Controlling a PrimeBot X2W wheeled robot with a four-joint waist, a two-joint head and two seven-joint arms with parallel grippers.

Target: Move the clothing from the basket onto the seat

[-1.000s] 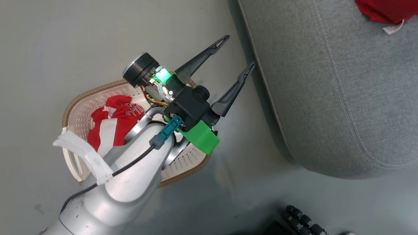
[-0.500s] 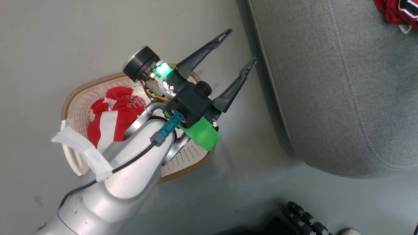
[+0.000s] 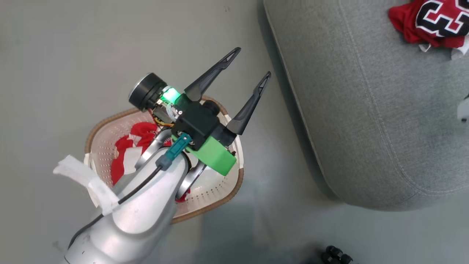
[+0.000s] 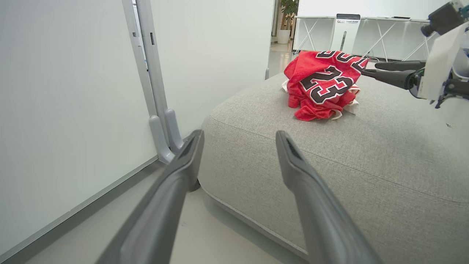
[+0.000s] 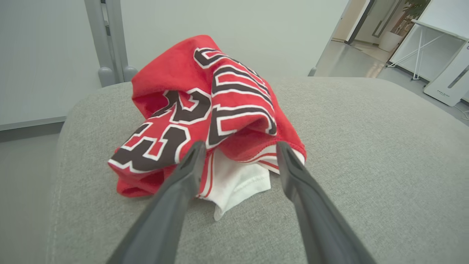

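Observation:
The cream basket [image 3: 220,198] stands on the floor left of the grey seat [image 3: 366,110]. In it lies the red piece with a white stripe [image 3: 126,159], partly hidden under my left forearm. My left gripper [image 3: 251,63] hovers open and empty above the basket's right rim, with its tips pointing at the seat's edge [image 4: 329,165]. The "23" jersey [image 3: 432,20] lies crumpled on the seat. My right gripper [image 5: 240,146] is open just in front of the jersey [image 5: 205,110], its tips beside the cloth without pinching it. The left wrist view has this gripper [image 4: 370,71] at the jersey's [image 4: 324,84] right.
A white wall with a grey upright post [image 4: 161,110] rises close behind the seat. A black ribbed part [image 3: 335,255] sits at the head view's bottom edge. Grey floor lies between basket and seat. White tables [image 4: 366,33] stand far back.
The head camera has shifted, so the whole picture moved and more of the jersey on the seat has come into view. My left gripper stays open over the basket.

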